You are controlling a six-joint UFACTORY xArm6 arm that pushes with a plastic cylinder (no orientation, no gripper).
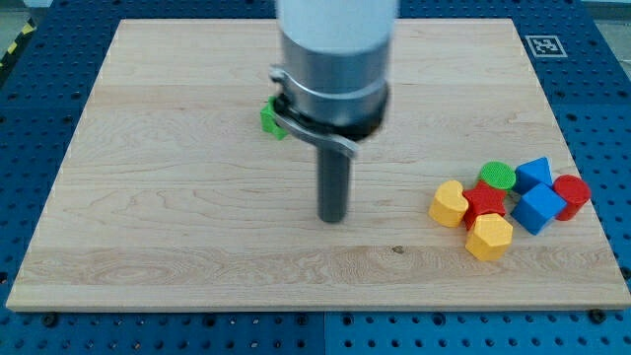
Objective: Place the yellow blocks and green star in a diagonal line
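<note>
My tip [332, 219] rests on the bare counter [148, 227]; there is no hand to open or close. The green star [270, 117] sits half hidden behind the arm, well apart from both yellow blocks [449, 204] [489, 238] clustered right. Next, probably push one yellow block leftward.

— What sort of place is this?

— A robotics lab, by every sign. A pale wooden board [197, 227] lies on a blue bench [30, 118] drilled with a regular grid of mounting holes.

— Anything else?

— A black-and-white marker [544, 45] sits at the board's top right corner, and yellow-black hazard tape [12, 47] runs at the view's top left. A grey arm [333, 59] reaches down over the board, ending in a dark rod [333, 187]. Toy blocks [508, 197] cluster at the view's right, the stuff of a bench experiment.
</note>
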